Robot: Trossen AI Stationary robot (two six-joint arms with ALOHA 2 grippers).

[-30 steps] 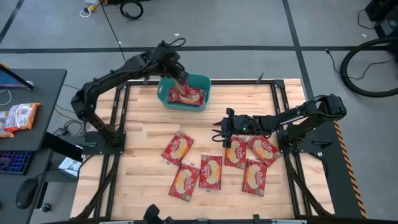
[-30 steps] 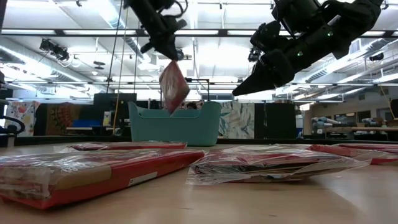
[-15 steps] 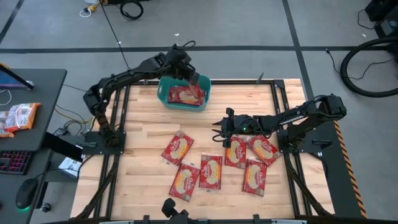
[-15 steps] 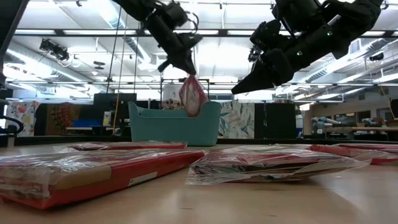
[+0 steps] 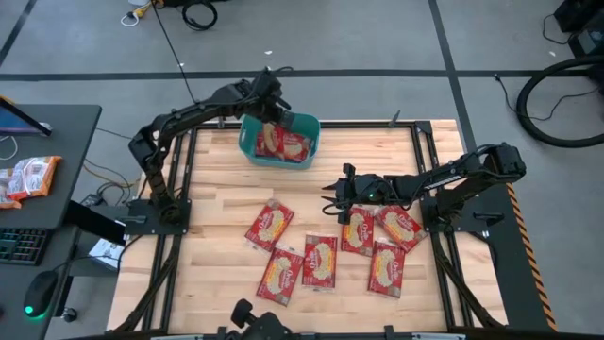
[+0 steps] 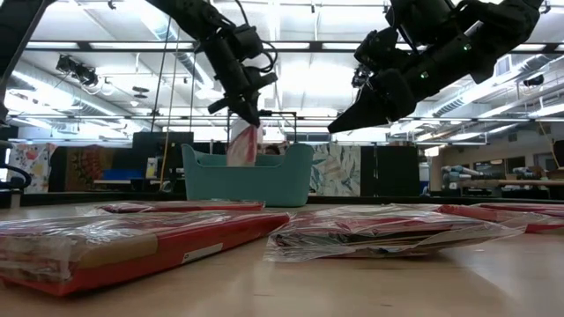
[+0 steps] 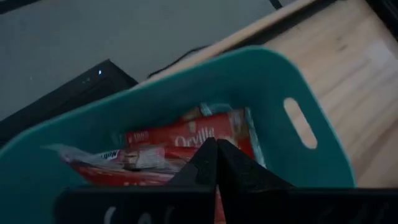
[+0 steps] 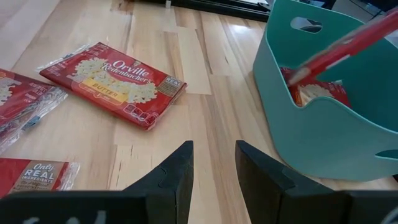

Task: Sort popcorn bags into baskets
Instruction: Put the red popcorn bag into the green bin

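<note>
The popcorn bags (image 5: 320, 261) look light, flat & crinkly, so grab one by an edge. Six lie on the tabletop (image 5: 212, 269). Left gripper (image 6: 246, 118) jaws are pinched shut on a bag (image 6: 243, 145) over the teal basket (image 5: 308, 123). Right gripper (image 8: 212, 168) jaws are part open, holding nothing, near the bags.

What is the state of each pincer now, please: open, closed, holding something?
Left pincer: closed on a popcorn bag, over the teal basket.
Right pincer: open, holding nothing, above the table.
</note>
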